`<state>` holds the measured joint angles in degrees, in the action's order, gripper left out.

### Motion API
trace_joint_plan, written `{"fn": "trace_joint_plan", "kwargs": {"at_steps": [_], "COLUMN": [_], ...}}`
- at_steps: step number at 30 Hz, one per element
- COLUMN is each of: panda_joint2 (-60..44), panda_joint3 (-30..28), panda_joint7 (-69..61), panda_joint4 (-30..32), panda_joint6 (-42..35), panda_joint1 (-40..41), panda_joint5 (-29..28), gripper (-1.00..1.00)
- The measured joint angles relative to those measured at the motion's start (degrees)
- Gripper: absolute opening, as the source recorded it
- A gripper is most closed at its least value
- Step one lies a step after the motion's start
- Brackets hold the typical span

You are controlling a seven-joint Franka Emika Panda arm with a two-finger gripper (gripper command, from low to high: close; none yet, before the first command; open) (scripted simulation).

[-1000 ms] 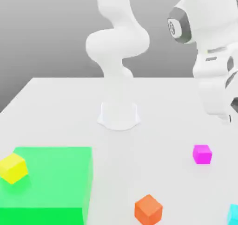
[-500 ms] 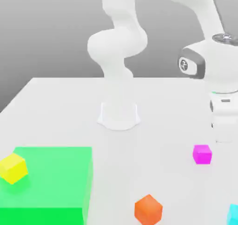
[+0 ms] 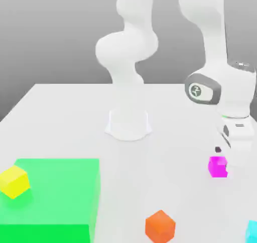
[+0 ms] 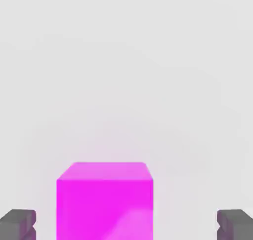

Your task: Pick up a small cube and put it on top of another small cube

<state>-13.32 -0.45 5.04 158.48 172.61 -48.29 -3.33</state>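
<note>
Arm bent downward over the white table (image 3: 60,111), gripper (image 4: 126,224) just above the small cube (image 3: 218,167), fingers (image 4: 19,223) spread wide on either side of it without touching. Cube rests near the exterior view's right.

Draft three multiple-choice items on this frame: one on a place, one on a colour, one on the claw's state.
1. Where does the yellow cube rest?
A. on the green block
B. on the bare table
C. on the orange cube

2. What colour is the cube beneath the claw?
A. orange
B. magenta
C. yellow

3. How do the claw's fingers stand?
A. clamped on the cube
B. apart, either side of the magenta cube
C. shut above it

Key: 1 A, it sits on the green top. 2 B, the hand view shows magenta. 3 B, gaps show on both sides.
</note>
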Motion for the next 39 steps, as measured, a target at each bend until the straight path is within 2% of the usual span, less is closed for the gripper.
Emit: {"fn": "trace_joint_plan", "kwargs": {"at_steps": [3,4,11,18,26,32,39], "panda_joint2": [-3.53,-4.3,-4.27,2.98,9.96,11.03,11.76], "panda_joint3": [0.63,0.81,0.77,0.11,1.27,-1.31,-5.42], "panda_joint7": [0.02,0.02,0.28,0.11,-2.27,-18.23,-37.21], "panda_joint4": [-0.3,-0.35,-0.35,0.41,2.22,-1.36,-6.35], "panda_joint6": [2.69,3.28,3.18,-2.4,-8.44,-13.3,-19.07], "panda_joint1": [0.46,0.58,0.59,0.17,0.92,9.57,19.85], "panda_joint5": [0.33,0.44,0.13,-0.24,2.88,6.29,7.63], "gripper": [0.0,-1.0,-1.0,-1.0,-1.0,-1.0,-1.0]}}
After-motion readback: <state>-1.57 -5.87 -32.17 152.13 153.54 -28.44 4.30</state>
